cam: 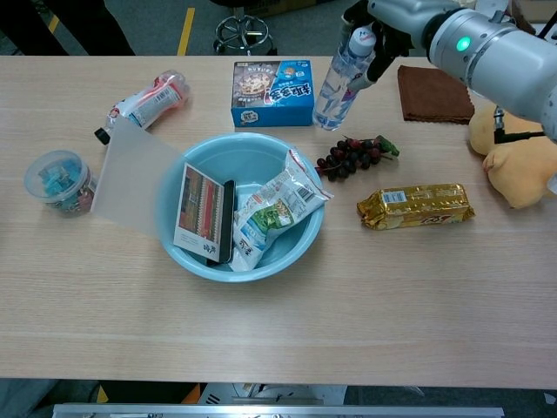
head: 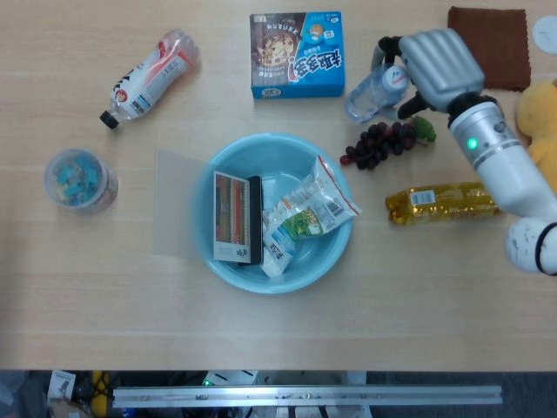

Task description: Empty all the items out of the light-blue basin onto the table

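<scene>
The light-blue basin [head: 287, 280] [cam: 196, 164] sits mid-table. In it lie a book-like box [head: 237, 218] [cam: 201, 212] with a dark phone beside it, and a green-and-white snack bag [head: 305, 218] [cam: 271, 213] leaning on the right wall. My right hand [head: 438, 63] [cam: 396, 13] grips a clear water bottle [head: 374, 91] [cam: 340, 79] by its neck, tilted, to the right of the blue cookie box [head: 297, 54] [cam: 272, 92], outside the basin. The bottle's base is near the tabletop above the grapes [head: 383, 142] [cam: 350, 156]. My left hand is not in view.
A flat plastic sheet [head: 178, 205] [cam: 130, 178] leans at the basin's left. A crushed bottle [head: 148, 77] and a round tub [head: 80, 179] lie far left. A gold snack bar [head: 444, 201], brown cloth [head: 487, 47] and yellow plush [head: 541, 139] are at the right.
</scene>
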